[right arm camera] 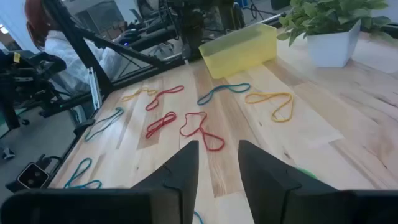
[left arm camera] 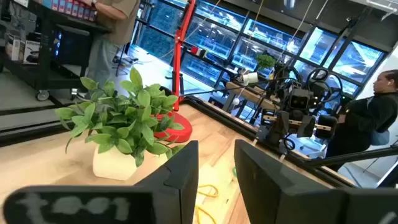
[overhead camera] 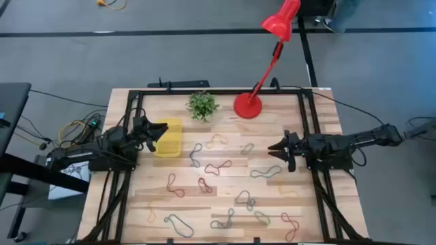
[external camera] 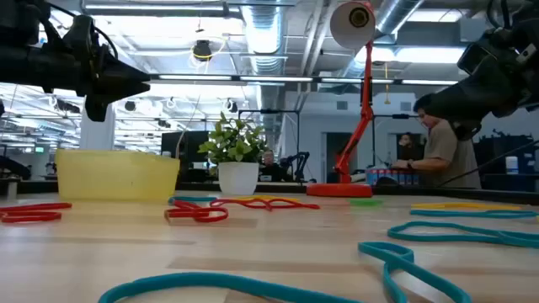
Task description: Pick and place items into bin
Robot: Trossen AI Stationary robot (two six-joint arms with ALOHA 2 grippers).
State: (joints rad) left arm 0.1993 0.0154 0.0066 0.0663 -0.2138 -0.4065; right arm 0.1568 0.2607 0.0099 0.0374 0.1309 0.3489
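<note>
The bin (overhead camera: 169,138) is a small, shallow, rectangular tray of bright, slightly see-through yellow plastic, standing on the pale wooden table (overhead camera: 157,204) toward its left side, just left of the potted plant (overhead camera: 202,105) and well left of the red lamp (overhead camera: 248,105). Nothing can be seen inside it from above. In the right wrist view it shows as a low, thin-walled box (right arm camera: 239,46) at the far end of the boards.

The items are thin, floppy loops lying flat and scattered over the middle and near part of the table, all outside the bin. Each is a limp closed band, some twisted into a figure of eight. Among them are a blue loop (overhead camera: 196,154) just right of the bin, a yellow loop (overhead camera: 217,141) beside it, a red loop (overhead camera: 219,167) near the centre, a green loop (overhead camera: 265,172) further right, and another red loop (overhead camera: 291,225) near the front edge. Close to the low camera, teal loops (external camera: 396,252) lie across the boards.

The left gripper (overhead camera: 156,132) hovers at the bin's left edge, its fingers slightly parted and holding nothing. The right gripper (overhead camera: 275,150) hangs above the table's right side, clear of the loops, its fingers likewise a little apart and empty.
</note>
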